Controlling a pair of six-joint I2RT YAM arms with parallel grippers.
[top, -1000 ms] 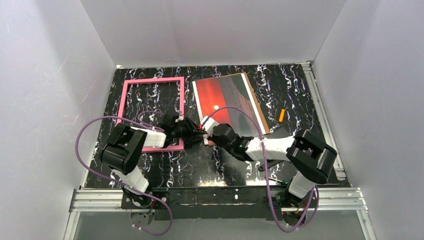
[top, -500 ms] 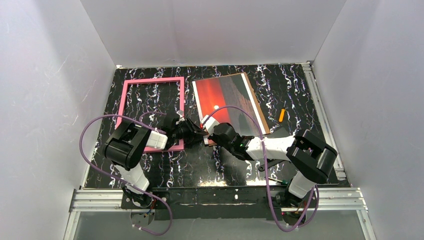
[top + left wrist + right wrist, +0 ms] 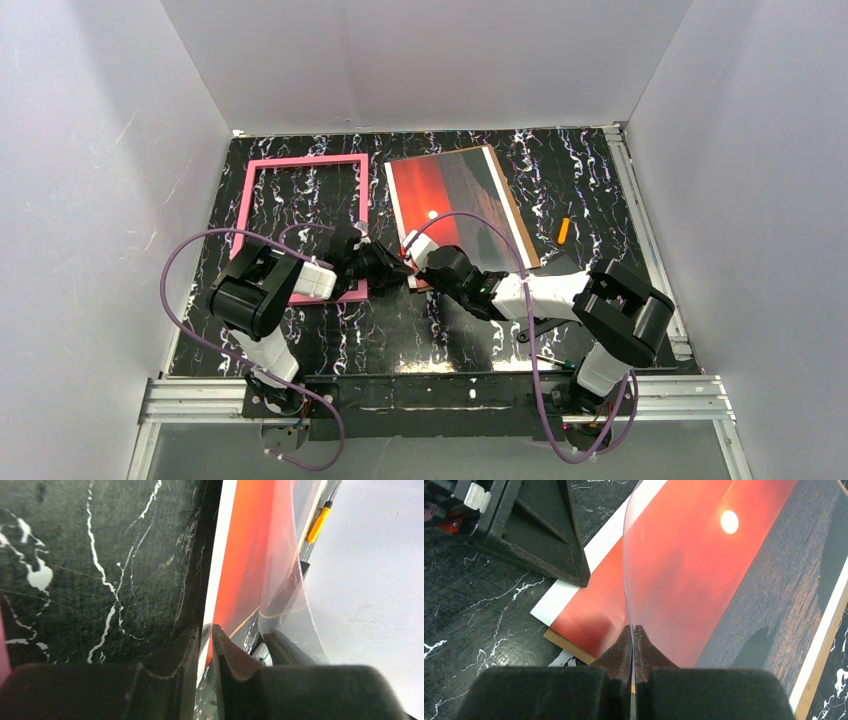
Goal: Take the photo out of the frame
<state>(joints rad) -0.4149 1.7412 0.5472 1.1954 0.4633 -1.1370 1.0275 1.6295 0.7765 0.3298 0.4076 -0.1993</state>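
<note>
At the centre of the top view both arms stretch low and inward. The left gripper (image 3: 388, 266) and right gripper (image 3: 414, 262) meet at the lower left corner of the photo (image 3: 450, 190). The photo, red-orange with a white sun and white border, lies on a brown board (image 3: 568, 649), just right of the pink frame (image 3: 305, 160). Only the wrist views show a clear sheet (image 3: 664, 570) curling up, pinched between the right jaws. The left jaws straddle the photo's white edge with a slit between them; I cannot tell whether they grip it.
</note>
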